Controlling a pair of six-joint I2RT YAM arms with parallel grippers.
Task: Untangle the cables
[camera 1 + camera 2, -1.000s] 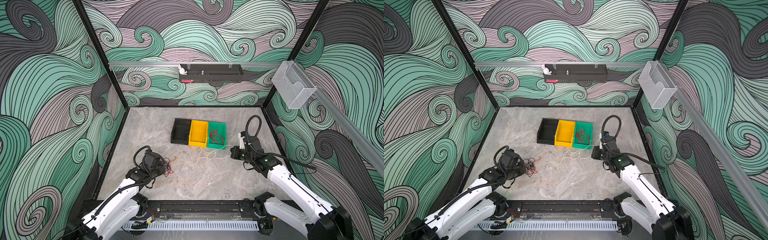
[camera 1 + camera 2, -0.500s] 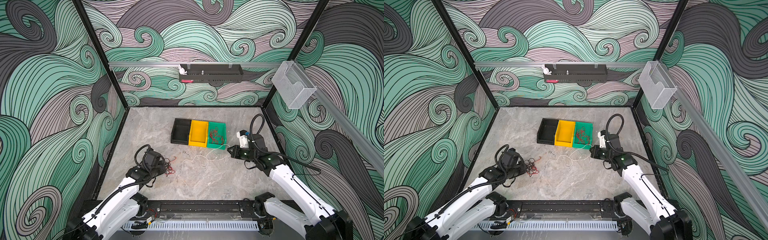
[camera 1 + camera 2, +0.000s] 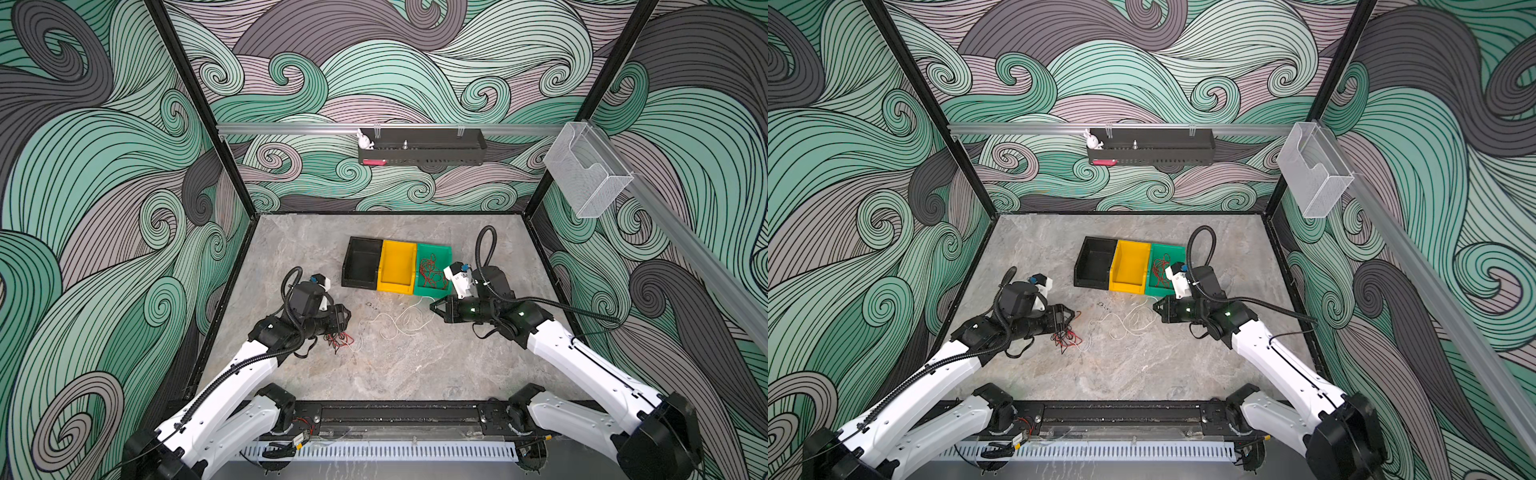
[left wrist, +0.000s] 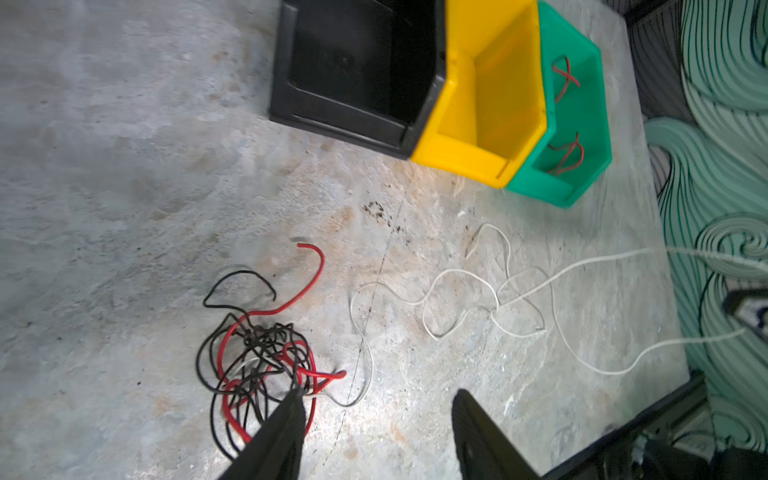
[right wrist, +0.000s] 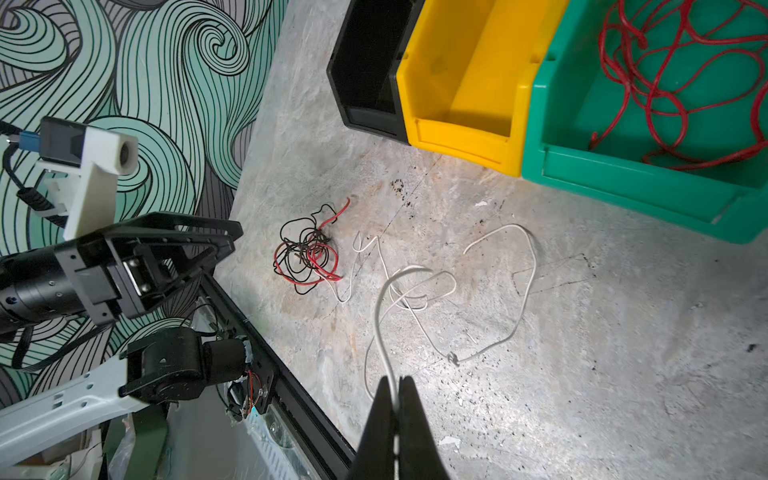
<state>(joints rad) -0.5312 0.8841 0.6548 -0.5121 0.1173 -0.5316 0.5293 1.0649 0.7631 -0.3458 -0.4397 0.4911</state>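
While the right gripper (image 5: 395, 384) pinches the white cable (image 5: 379, 332), draw it gently away from the red-black tangle (image 4: 257, 361) lying on the table (image 4: 124, 166) by the left gripper (image 4: 377, 395), whose jaws stand spread.

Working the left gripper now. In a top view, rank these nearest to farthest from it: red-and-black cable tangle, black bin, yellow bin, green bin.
1. red-and-black cable tangle: on the table right beside the left gripper, on its front side.
2. black bin: left end of the bin row, behind the gripper.
3. yellow bin: middle of the row.
4. green bin: right end of the row.
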